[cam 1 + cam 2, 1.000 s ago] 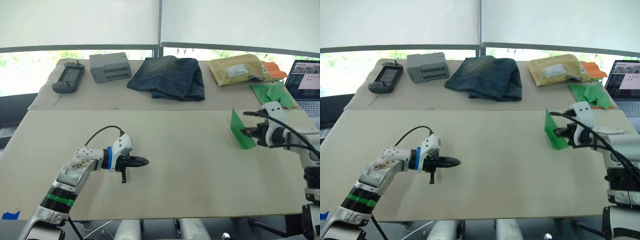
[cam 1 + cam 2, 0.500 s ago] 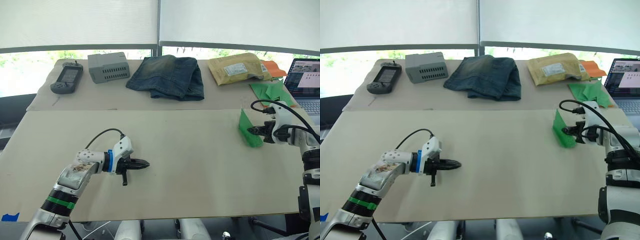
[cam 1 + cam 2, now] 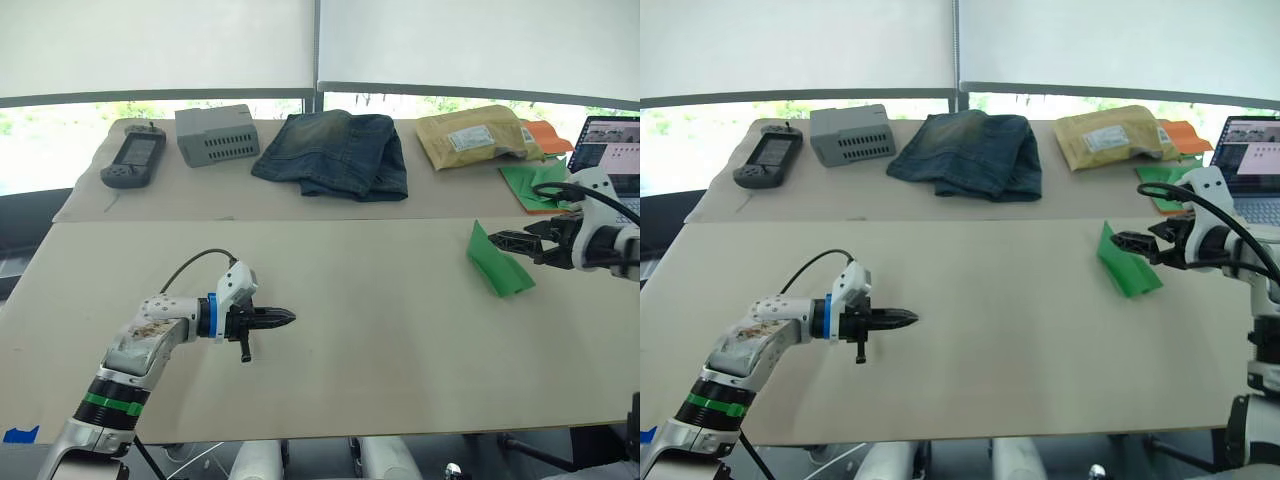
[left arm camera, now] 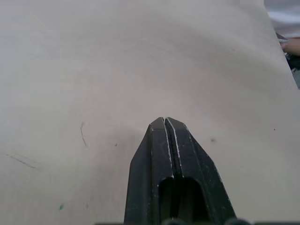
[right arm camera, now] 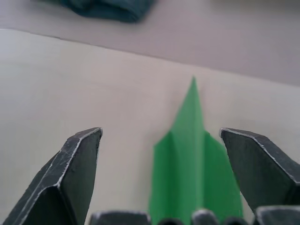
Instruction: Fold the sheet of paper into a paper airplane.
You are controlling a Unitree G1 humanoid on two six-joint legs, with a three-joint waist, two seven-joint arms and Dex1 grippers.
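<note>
While my left gripper [image 3: 290, 319] hung low over the bare tan table [image 3: 380, 330] in the lower left of the left eye view, its two black fingers were pressed tight together on nothing. At the right of that frame the paper airplane [image 3: 497, 262] lay on the table as a narrow green wedge, its point toward the upper left, and my right gripper [image 3: 503, 239] sat just at its right edge with the fingers spread apart, no longer holding it. Along the top of the frame lay a handheld device [image 3: 134, 157], a grey box [image 3: 218, 134], folded jeans [image 3: 335, 153] and a padded envelope [image 3: 474, 139]; at the far right, a heap of green papers with an orange sheet [image 3: 532, 180] sat beside a laptop [image 3: 612, 147]. From the left wrist view, my fingers [image 4: 166, 164] rose at the lower middle, shut into a single point over plain tabletop. From the right wrist view, my two fingers [image 5: 72, 168] stood wide at the lower left and lower right, and the airplane lay between them, touching neither, its tip aimed up the middle of the frame toward a corner of the jeans at the top.
</note>
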